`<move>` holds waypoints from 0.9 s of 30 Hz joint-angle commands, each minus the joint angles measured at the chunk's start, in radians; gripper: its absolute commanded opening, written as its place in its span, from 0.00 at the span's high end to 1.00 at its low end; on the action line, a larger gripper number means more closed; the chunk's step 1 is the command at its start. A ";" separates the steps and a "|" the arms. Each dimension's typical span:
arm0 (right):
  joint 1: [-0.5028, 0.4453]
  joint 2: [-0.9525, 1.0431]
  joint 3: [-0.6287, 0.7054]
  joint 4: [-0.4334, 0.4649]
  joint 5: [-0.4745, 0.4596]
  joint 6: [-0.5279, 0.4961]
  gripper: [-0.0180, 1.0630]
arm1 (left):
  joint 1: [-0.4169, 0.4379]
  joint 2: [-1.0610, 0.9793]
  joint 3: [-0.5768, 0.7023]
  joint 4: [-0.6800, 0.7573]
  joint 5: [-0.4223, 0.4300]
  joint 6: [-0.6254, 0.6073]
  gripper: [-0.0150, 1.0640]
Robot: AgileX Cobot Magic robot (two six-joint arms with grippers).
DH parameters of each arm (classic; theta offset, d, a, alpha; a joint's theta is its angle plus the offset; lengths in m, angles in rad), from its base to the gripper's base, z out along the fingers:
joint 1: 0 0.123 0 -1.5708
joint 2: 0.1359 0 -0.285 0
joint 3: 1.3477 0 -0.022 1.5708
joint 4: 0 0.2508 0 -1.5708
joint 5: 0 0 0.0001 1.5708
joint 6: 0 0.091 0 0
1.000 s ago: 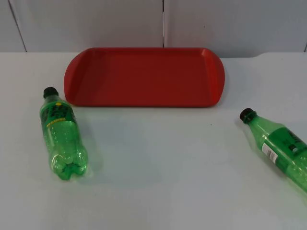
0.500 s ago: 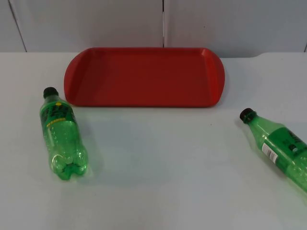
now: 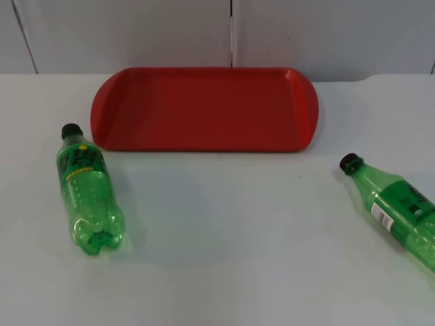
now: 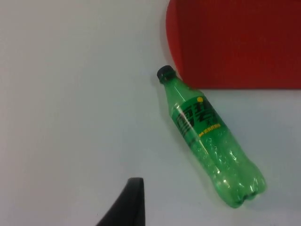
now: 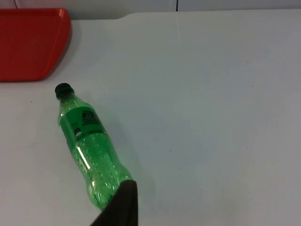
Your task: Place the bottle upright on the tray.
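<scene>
A red tray (image 3: 204,109) lies at the back middle of the table with nothing on it. One green bottle (image 3: 87,190) with a black cap lies on its side at the left, cap toward the tray's left end. In the left wrist view this bottle (image 4: 209,139) lies beside the tray's corner (image 4: 235,42), and my left gripper (image 4: 129,202) hangs over the table well apart from it. A second green bottle (image 3: 397,207) lies on its side at the right edge. My right gripper (image 5: 120,205) hovers high above the table, well away from that bottle, the tray (image 5: 30,44) beyond.
The grey partition wall (image 3: 231,34) rises right behind the tray. White table top (image 3: 224,231) stretches between the two bottles and in front of the tray.
</scene>
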 commanded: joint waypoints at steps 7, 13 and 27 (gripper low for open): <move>-0.008 -0.002 0.001 0.000 -0.006 -0.003 0.01 | 0.005 0.193 -0.169 -0.019 -0.022 -0.003 0.01; -0.008 -0.002 0.001 0.000 -0.006 -0.003 0.01 | 0.005 0.327 -0.273 -0.019 -0.022 0.004 0.01; -0.008 -0.002 0.001 0.000 -0.006 -0.003 0.01 | 0.005 0.661 -0.461 -0.123 -0.018 0.069 0.01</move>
